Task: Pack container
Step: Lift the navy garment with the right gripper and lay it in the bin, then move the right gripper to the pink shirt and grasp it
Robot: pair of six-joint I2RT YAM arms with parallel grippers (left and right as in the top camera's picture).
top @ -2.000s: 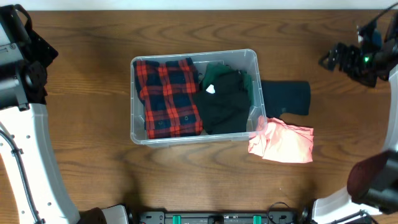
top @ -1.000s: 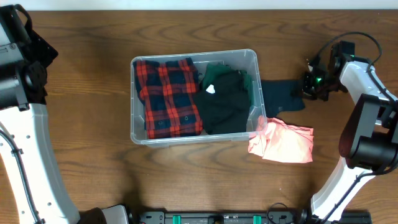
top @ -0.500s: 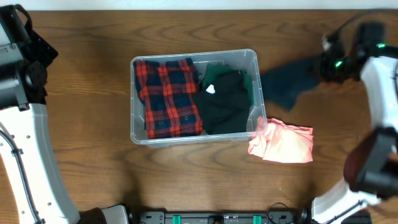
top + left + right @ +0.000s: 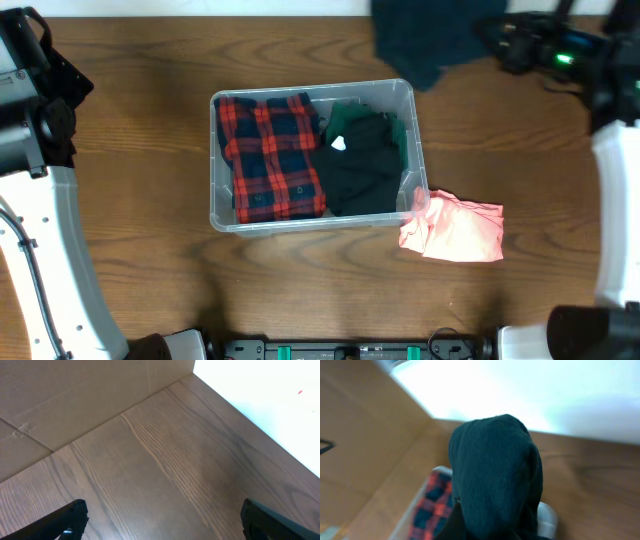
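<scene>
Your right hand point(image 4: 498, 42) is clenched on a dark teal, limp cloth garment point(image 4: 428, 35), held aloft near the far edge of the wooden bench point(image 4: 150, 280). The cloth hides the fingers in the wrist view, so I judge the grip from how it hangs. Your left hand point(image 4: 162, 522) is spread wide, holding nothing.

The large clear plastic rectangular bin point(image 4: 213, 170) sits mid-bench, apart from both hands. It holds a red-and-navy plaid folded cloth point(image 4: 270, 155) on your left arm's side and a black garment point(image 4: 362, 170) beside it. A pink crumpled cloth point(image 4: 455, 230) touches its near right corner.

Expect the bin to be light, smooth and slightly flexible, so grip its rounded rim. The garments are soft and will drape over the wall.
</scene>
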